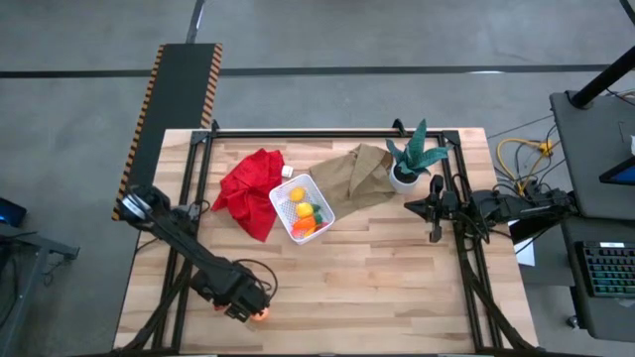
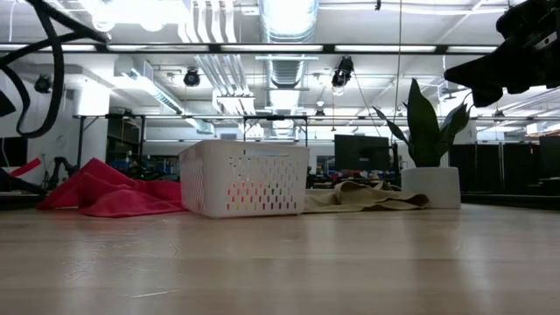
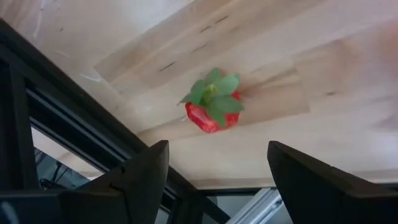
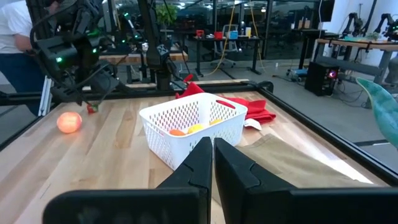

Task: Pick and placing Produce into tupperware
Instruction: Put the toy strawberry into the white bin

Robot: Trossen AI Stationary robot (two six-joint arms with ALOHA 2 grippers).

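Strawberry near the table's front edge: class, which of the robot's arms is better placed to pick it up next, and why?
Left. The left gripper hangs open right over the strawberry, fingers either side. The right gripper is shut, far off by the potted plant.

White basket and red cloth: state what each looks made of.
White basket: looks like moulded plastic with a matt finish, judging by its stiff walls pierced with even rows of slots. Red cloth: looks like soft woven fabric, matt, lying crumpled in loose folds beside the basket; the exact fibre cannot be told.
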